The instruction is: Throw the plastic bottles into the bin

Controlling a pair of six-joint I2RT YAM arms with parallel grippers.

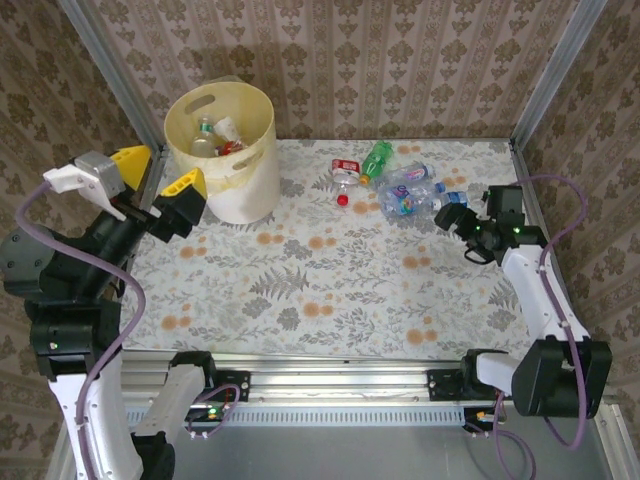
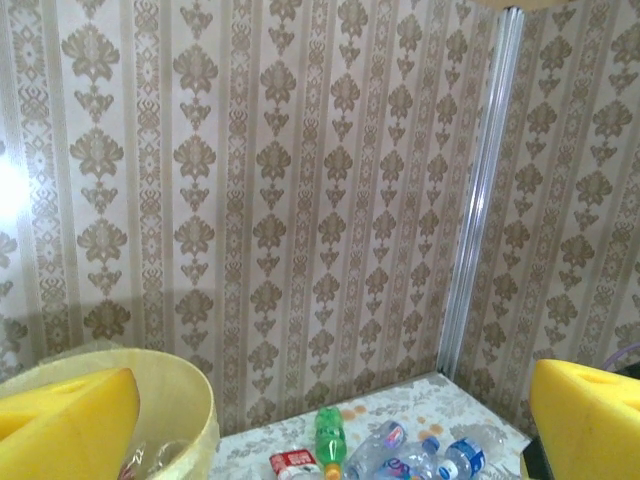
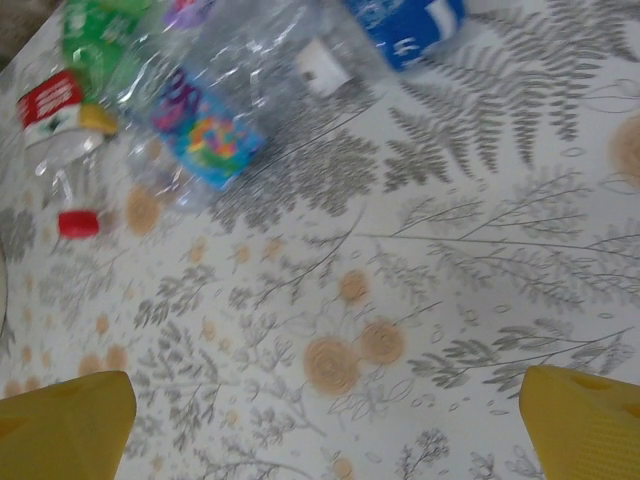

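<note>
**Both pairs of fingers wide apart, bottles beyond the right ones**

Fingers of the right gripper [image 1: 452, 217] stand wide apart and hold nothing. In the right wrist view the two yellow fingertips [image 3: 60, 425] sit at the bottom corners, and between them is only the flower-printed table cover [image 3: 450, 300]. The plastic bottles lie ahead of these fingers, toward the upper left of that view. They are a clear bottle with a red label and a red cap [image 3: 60, 115], a green bottle [image 3: 95, 30], a crumpled clear bottle with a blue and many-coloured label [image 3: 205, 135] and a bottle with a plain blue label [image 3: 410, 25]. None of them touches the fingers.

From the top camera this group of bottles [image 1: 400, 185] lies at the far side of the table, right of the middle. The right gripper is just beside its right end.

The left gripper [image 1: 158, 172] is raised above the left side of the table, close beside the large pale yellow round plastic bin [image 1: 245, 170]. Its yellow fingers [image 2: 70, 420] are also fully apart with nothing between them. In the left wrist view the bin's rim [image 2: 190, 400] shows behind the left finger, and the bottles on the table are well apart from it. Some bottles already lie inside the bin [image 1: 215, 135].
</note>
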